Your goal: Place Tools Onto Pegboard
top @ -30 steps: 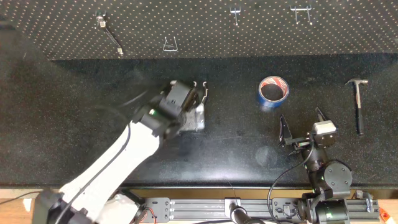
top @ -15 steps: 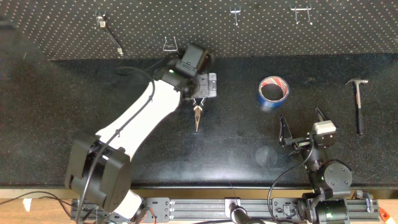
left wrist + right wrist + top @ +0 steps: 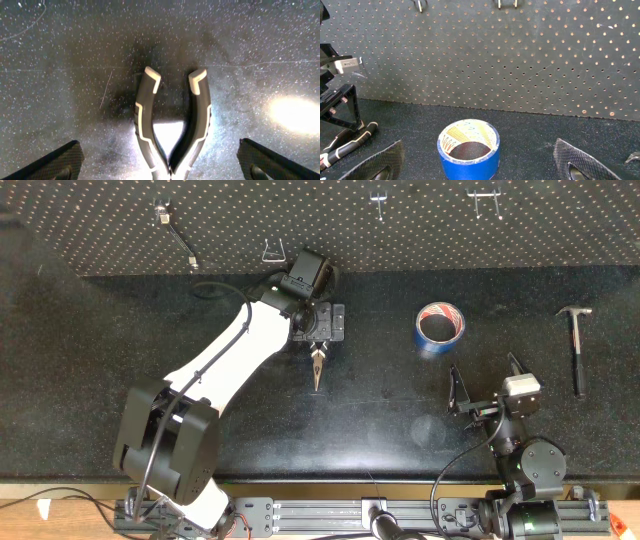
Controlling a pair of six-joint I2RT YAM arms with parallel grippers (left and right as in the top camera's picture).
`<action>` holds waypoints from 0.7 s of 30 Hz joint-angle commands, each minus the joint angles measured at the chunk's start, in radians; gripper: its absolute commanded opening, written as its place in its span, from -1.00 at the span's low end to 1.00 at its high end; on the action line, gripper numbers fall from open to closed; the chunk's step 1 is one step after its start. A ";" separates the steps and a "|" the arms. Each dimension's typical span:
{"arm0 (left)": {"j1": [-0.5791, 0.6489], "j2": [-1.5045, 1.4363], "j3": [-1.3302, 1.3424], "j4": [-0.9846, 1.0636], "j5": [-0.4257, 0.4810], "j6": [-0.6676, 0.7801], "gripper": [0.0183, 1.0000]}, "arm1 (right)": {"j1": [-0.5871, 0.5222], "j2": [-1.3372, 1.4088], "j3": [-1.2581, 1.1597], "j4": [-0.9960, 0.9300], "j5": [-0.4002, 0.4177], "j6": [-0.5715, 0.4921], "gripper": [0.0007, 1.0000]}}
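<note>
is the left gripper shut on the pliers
No, the left gripper is open, its fingers wide apart on either side of the pliers, touching neither handle.

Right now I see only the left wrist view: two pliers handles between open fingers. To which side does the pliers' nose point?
Observer: The pliers point their nose toward the arm bases, away from the pegboard.
Operator: Is a free hook near?
Observer: Yes, an empty wire hook sits on the pegboard just beyond the left gripper.
Operator: And the right gripper?
Observer: It rests open, short of the blue tape roll, not touching it.
</note>
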 commanded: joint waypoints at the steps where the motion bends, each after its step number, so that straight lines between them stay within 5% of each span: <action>1: 0.001 0.013 0.022 0.003 0.003 0.035 0.99 | 0.007 -0.007 -0.004 -0.005 -0.002 0.008 0.95; 21: 0.001 0.074 0.022 0.035 0.023 0.035 0.99 | 0.007 -0.007 -0.004 -0.005 -0.002 0.008 0.95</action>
